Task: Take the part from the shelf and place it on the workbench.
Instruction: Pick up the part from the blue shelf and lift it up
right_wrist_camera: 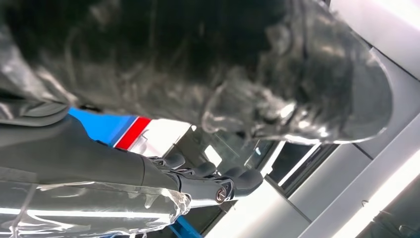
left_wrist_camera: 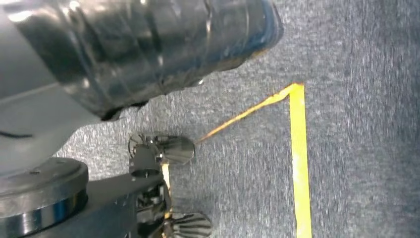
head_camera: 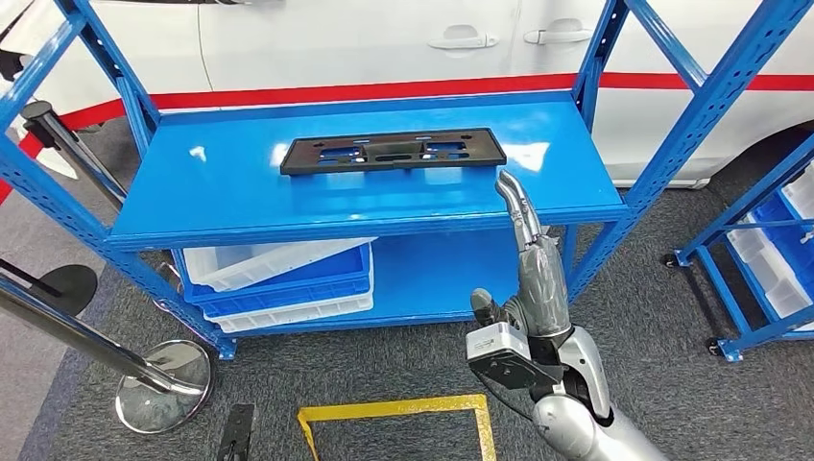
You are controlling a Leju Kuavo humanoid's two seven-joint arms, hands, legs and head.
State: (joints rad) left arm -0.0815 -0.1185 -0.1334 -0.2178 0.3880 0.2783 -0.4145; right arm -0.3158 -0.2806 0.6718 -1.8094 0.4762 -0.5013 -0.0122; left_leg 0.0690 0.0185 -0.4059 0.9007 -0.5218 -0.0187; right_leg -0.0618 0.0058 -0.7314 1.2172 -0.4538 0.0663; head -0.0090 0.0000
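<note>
Floor: a square of yellow tape [head_camera: 394,411] is seen on the grey carpet right below the camera, with a chrome stanchion base [head_camera: 163,384] off to one side.
Right hand: the silver-armed right hand [head_camera: 523,216] is raised at the shelf's front edge, fingers stretched out straight and close together, nothing held; it is apart from the part, short of its right end.
Left hand: the left wrist view is looking down at carpet and tape past a wrapped grey cover; the fingers are apart.
Lower shelf: stacked blue and white plastic bins [head_camera: 278,279] are stowed underneath.
Part: a flat black rectangular plastic plate with slots and holes [head_camera: 392,151] is lying flat on the top deck of the blue steel shelf [head_camera: 211,202], towards the back.
Handling: it is judged light, thin and fairly stiff, likely to slide on the glossy deck; a long edge or an end is judged the best hold, perhaps once drawn to the shelf lip.
Beyond: a white car is parked behind a red barrier belt.
Views: the part and its gap to the hand are given by the head view; the right wrist view looks up at the car's window.
</note>
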